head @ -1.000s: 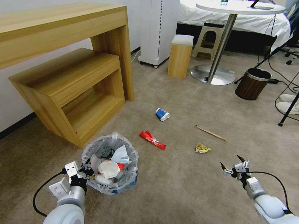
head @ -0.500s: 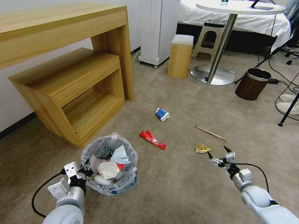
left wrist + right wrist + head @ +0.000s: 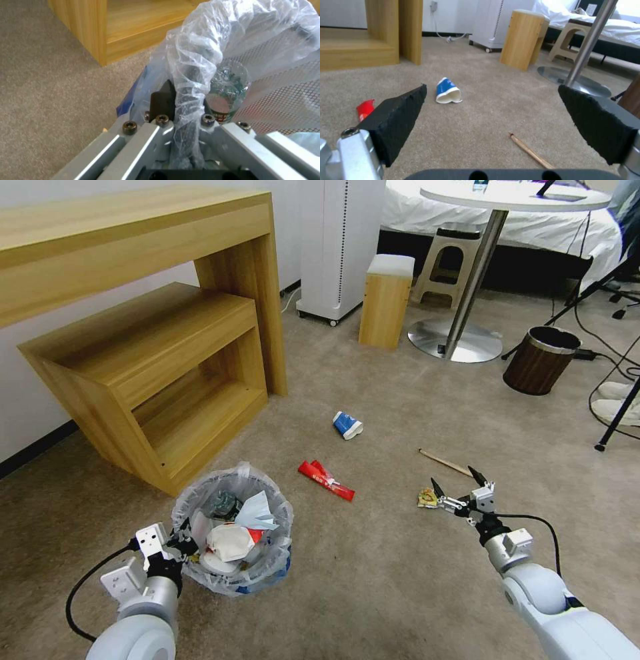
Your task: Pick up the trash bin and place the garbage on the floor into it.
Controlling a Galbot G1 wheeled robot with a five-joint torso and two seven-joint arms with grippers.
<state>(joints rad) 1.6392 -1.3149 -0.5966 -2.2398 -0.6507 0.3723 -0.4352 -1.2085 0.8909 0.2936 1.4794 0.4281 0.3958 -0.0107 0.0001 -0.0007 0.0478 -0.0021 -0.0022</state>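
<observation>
The trash bin [image 3: 232, 573], lined with a crinkly clear bag and holding cups and tissue, stands on the beige carpet [image 3: 373, 573] at the near left. My left gripper [image 3: 181, 545] is shut on its near rim; in the left wrist view the fingers [image 3: 162, 100] pinch the bunched bag [image 3: 190, 75]. My right gripper [image 3: 455, 481] is open, well above the floor near a yellow wrapper [image 3: 425, 499]. Other garbage lies farther out: a wooden stick [image 3: 445, 463], a red wrapper [image 3: 325, 480] and a blue-white cup [image 3: 347, 425]. The right wrist view shows the cup [image 3: 447, 91], the stick [image 3: 530, 151] and the red wrapper [image 3: 365, 108] beyond the open gripper [image 3: 496, 120].
A wooden desk with a low shelf [image 3: 147, 347] stands left of the bin. Behind are a white appliance [image 3: 340, 247], a wooden stool [image 3: 385, 300], a round table's metal base [image 3: 455, 340] and a brown wood-grain bin [image 3: 540, 359]. White slippers [image 3: 617, 403], cables and a tripod leg sit at far right.
My right gripper has moved forward and to the left, still open, and is now near the yellow wrapper. The left gripper and the bin have drifted slightly left.
</observation>
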